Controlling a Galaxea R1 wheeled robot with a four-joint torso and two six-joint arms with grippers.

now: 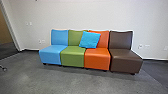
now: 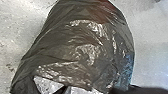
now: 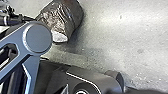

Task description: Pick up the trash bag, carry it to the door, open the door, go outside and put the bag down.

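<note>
A dark, shiny trash bag (image 2: pixel 82 50) shows large in the left wrist view, its plastic creased, with pale grey floor around it. Whether my left gripper holds it cannot be made out. In the right wrist view the bag (image 3: pixel 62 18) appears smaller, beyond parts of the robot, with whitish patches near one end. How my right gripper stands is unclear. At the far left of the head view, a pale upright frame (image 1: pixel 11 28) borders an opening; I cannot tell if this is the door.
Four joined seats stand against the white wall (image 1: pixel 87 15): a blue seat (image 1: pixel 51 53), a green seat (image 1: pixel 72 56), an orange seat (image 1: pixel 97 58) and a brown seat (image 1: pixel 125 61). A light-blue cushion (image 1: pixel 89 39) leans across the middle backrests. Grey floor (image 1: pixel 62 80) lies in front.
</note>
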